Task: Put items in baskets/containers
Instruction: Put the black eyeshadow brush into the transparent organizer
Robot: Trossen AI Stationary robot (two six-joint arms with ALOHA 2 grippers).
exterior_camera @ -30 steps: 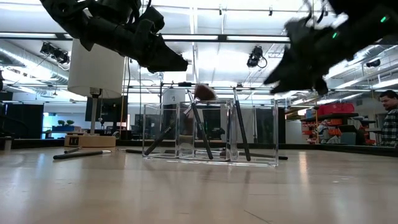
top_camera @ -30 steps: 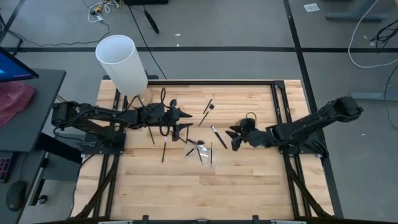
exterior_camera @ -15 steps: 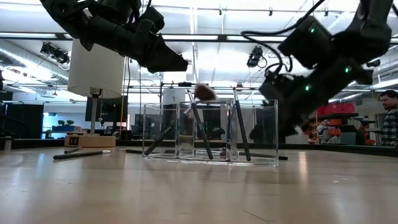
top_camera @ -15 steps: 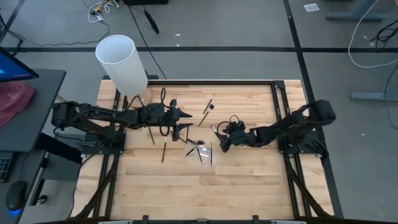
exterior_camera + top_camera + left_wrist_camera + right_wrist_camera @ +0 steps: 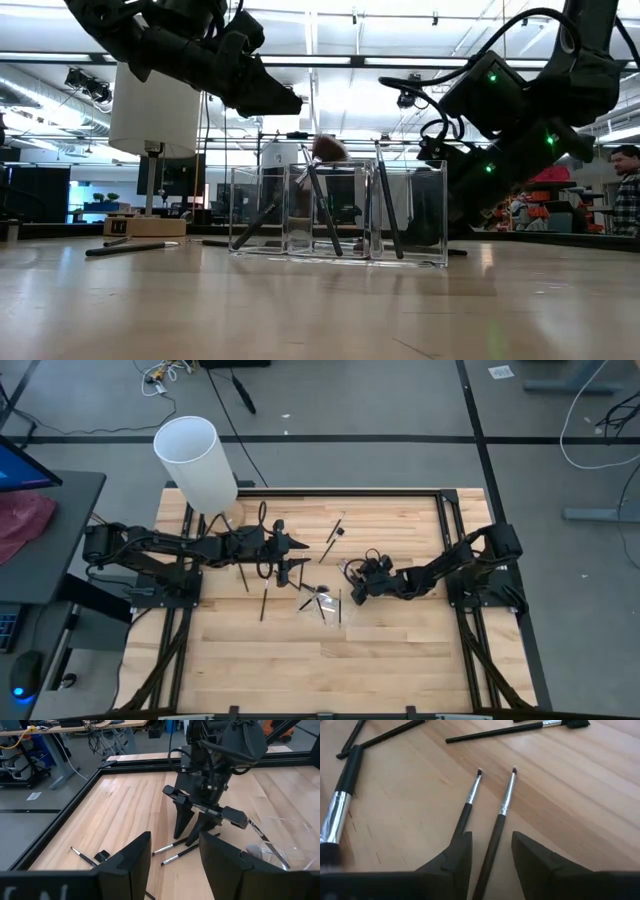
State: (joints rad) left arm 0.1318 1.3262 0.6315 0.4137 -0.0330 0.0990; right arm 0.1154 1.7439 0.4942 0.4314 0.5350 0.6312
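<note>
The right gripper (image 5: pixel 487 851) hangs low over the pale wooden table (image 5: pixel 400 650), its two dark fingers (image 5: pixel 456 851) parted, and between them runs the handle of one thin black makeup brush with a silver ferrule (image 5: pixel 496 832), not yet pinched; a twin brush (image 5: pixel 468 802) lies just beside it, passing under one finger. Both look light, stiff and slick-handled, so they would likely roll or skate on the smooth planks; the straight black shaft behind the ferrule seems the safest place to close on, leaving the small dark bristle tips, which are soft and easily crushed, alone. In the high view this gripper (image 5: pixel 352 586) sits just to the right of the clear, low plastic holder with upright compartments (image 5: pixel 340 212), which already carries several brushes (image 5: pixel 318 205) leaning at angles against its thin, hard, probably brittle walls. More brushes lie loose on the table: one flat-headed (image 5: pixel 520 729), others near the far edge (image 5: pixel 333 534) and left of the holder (image 5: pixel 264 602). The left gripper (image 5: pixel 300 555) waits above the table beside the holder, fingers (image 5: pixel 131 860) spread and empty. A tall white cylinder on a round wooden base (image 5: pixel 197 462) stands at the table's far left corner.
</note>
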